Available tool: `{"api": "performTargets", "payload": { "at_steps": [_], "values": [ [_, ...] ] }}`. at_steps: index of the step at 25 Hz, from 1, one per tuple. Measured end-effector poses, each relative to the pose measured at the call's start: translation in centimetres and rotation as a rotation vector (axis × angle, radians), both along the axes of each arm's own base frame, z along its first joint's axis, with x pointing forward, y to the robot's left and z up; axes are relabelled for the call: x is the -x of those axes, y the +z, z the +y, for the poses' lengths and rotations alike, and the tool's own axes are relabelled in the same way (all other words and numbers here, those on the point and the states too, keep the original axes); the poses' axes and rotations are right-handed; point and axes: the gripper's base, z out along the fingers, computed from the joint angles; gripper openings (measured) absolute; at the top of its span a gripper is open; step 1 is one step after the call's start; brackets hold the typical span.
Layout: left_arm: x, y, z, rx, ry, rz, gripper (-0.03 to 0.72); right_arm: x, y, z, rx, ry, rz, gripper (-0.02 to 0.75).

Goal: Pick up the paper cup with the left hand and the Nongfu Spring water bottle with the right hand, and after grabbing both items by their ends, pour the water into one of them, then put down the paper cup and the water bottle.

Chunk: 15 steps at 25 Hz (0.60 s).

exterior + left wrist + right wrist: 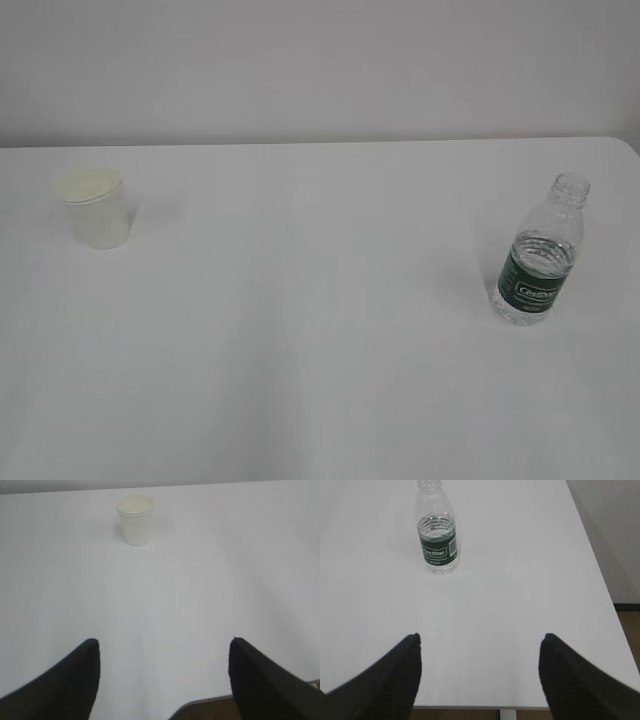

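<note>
**Both hands wide and empty, cup and bottle standing untouched**

We see the paper cup (97, 208) upright on the white surface (320, 330), far to the left of the water bottle (540, 252) in the exterior view. The two are well apart, with only bare surface between them. Neither arm shows in that view.

The bottle stands upright near the surface's right edge, capless, threaded neck open. Its dark green label with white lettering wraps the lower half. The water (436, 526) sits at about shoulder height in the bottle, level just above the label.

Left wrist view: the left hand (164, 652) is spread wide, holding nothing. We see both black fingers (75, 680) at the bottom of the frame, with the cup (135, 520) well ahead of them, slightly left of the gap's centre. The cup's rolled rim faces up; we can't tell from here whether anything is inside it.

Right wrist view: the right hand (480, 647) is also wide, holding nothing. Its fingers (570, 680) frame bare surface, and the bottle (436, 530) stands well ahead, in line with the left finger rather than centred in the gap. The near edge of the surface passes under the fingers; floor shows to the right of the bottle, beyond the surface's side edge.
</note>
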Motion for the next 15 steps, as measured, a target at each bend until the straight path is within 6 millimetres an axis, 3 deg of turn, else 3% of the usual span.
{"api": "performTargets", "payload": {
  "at_steps": [15],
  "values": [
    [0.00, 0.00, 0.00, 0.000, 0.000, 0.000, 0.576, 0.00, 0.00, 0.00, 0.000, 0.000, 0.000, 0.554]
  ]
}}
